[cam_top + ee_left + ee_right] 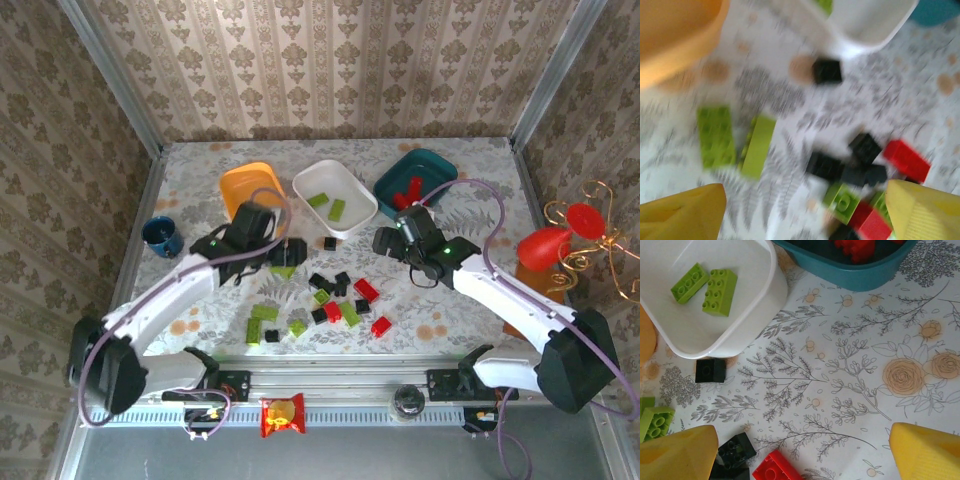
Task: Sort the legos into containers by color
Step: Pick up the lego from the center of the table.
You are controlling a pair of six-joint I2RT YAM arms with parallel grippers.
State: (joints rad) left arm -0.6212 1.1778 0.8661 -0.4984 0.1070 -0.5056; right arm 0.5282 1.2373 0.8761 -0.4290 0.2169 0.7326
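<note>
Two pincers, and both have their jaws apart with nothing between them. The left pincer [285, 256] hangs low over the left-middle of the table [200, 170], just in front of the orange tub [250, 186]. Its wrist view is blurred, and its yellow fingers [682, 212] sit wide at the lower corners. Under it lie two green legos [716, 135] side by side, nearly touching. Farther out a lone black lego [827, 71] sits just beside the near corner of the white tub [345, 180]. To the right of the green legos is a mixed heap [335, 300] of black, red and green pieces. It is spread over the near half of the table between the two arms. Some pieces touch and some lie apart. The right pincer [383, 240] hovers over the table between the white tub and the teal tub [440, 160], on their near side. In its wrist view one finger [925, 450] stands at each lower corner, with bare flowered cloth between them. The edge of the heap, a black piece and a red piece, shows beside the left finger. Up and left in that view, the white tub holds a green pair [719, 291] lying flat and close together. At the top edge, the teal tub holds red legos [860, 247], partly cut off by the frame. All three tubs stand in a row across the far half of the table, orange at the left, white in the middle, teal at the right. A blue cup [161, 236] stands near the left edge, apart from the tubs.
</note>
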